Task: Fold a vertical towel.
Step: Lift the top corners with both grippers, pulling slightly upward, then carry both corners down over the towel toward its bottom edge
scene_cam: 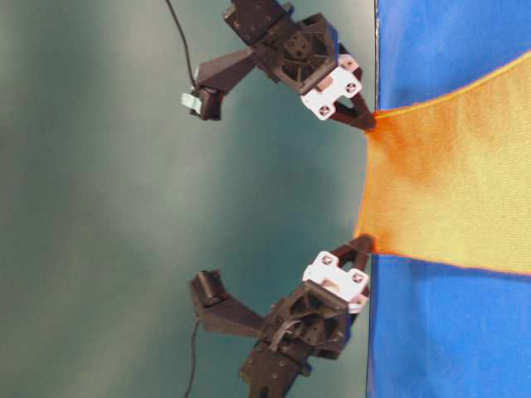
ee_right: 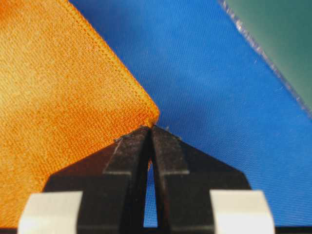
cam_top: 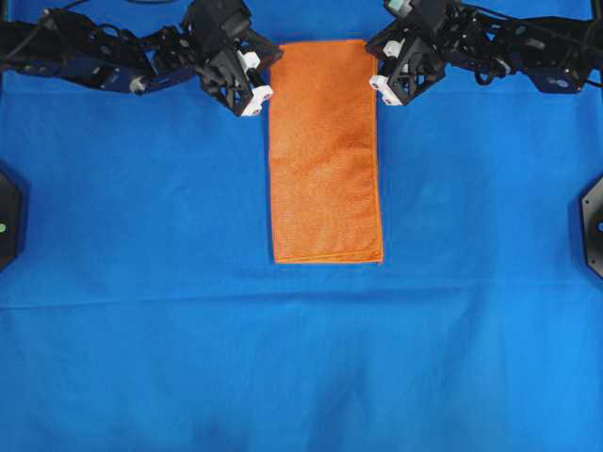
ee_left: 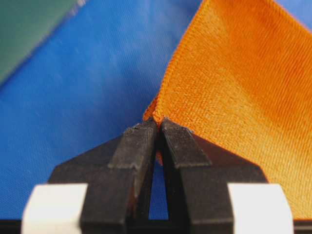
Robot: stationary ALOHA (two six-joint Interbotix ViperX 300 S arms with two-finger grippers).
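Note:
The orange towel lies as a tall rectangle on the blue cloth, its long sides running away from the front edge. My left gripper is at its far left corner. The left wrist view shows that gripper shut on the tip of the towel. My right gripper is at the far right corner. In the right wrist view it is shut on the hem corner of the towel. From table level, the towel's far edge is stretched between the two grippers and raised slightly off the table.
The blue cloth covers the whole table. Both arms reach in from the sides, left arm and right arm. Black mounts sit at the left edge and right edge. A green wall stands behind the table.

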